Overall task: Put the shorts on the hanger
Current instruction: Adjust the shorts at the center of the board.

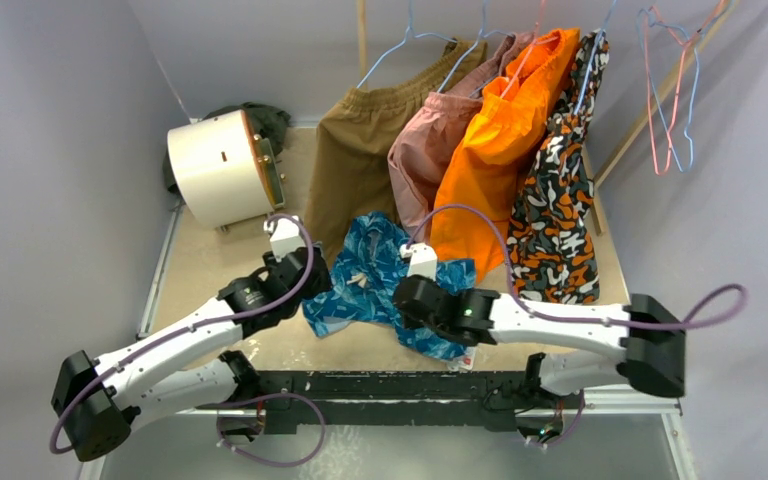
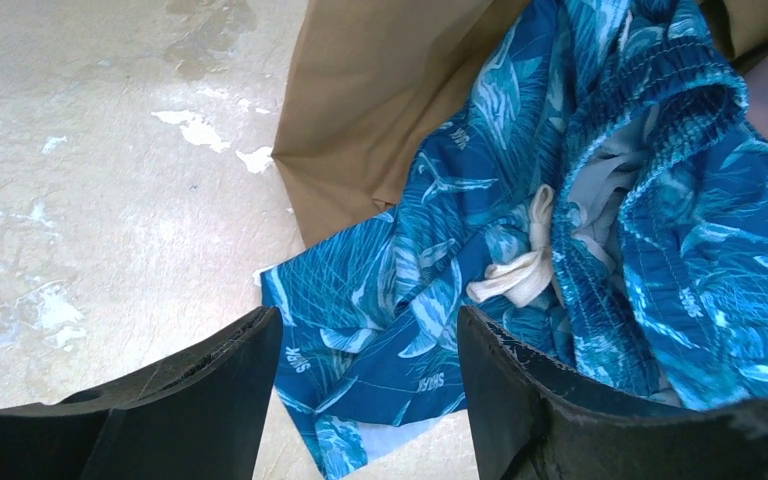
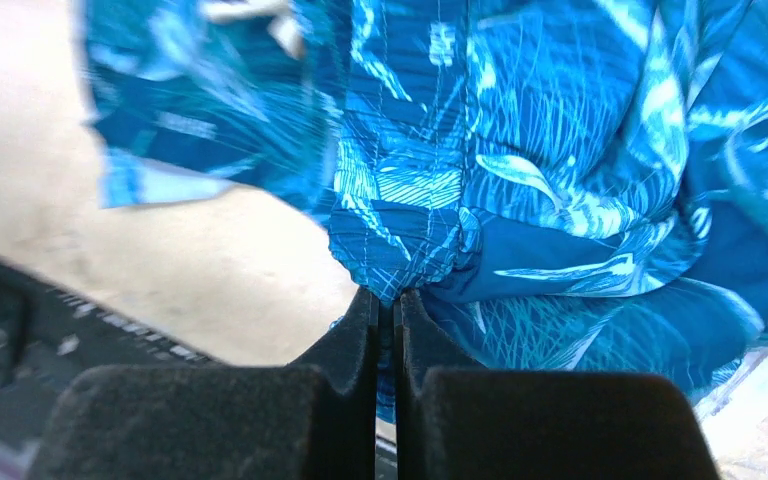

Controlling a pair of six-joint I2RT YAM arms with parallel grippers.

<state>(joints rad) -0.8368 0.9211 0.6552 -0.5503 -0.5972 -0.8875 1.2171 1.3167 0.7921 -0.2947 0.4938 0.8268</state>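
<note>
- Top external view first: the pale, scuffed surface [image 1: 210,260] carries the whole scene, with both arms reaching in from the near edge.
- Along the back hang brown shorts [image 1: 360,150], a pink pair [image 1: 430,150], orange shorts [image 1: 495,150] and a black-white-orange patterned garment [image 1: 555,220].
- Front and centre, the shorts [image 1: 370,275] lie crumpled on the surface, partly over the brown hem.
- Far left sits a white drum [image 1: 215,170], tipped on its side.
- Up at the right, the hanger [image 1: 652,110] dangles well apart from the shorts.
- Right claw [image 3: 388,300]: jaws pressed together, pinching a bunched fold of the shorts.
- Left claw [image 2: 365,340]: jaws spread wide over a leg edge, gripping nothing.
- White drawstring [image 2: 520,270] shows at the waistband.
</note>
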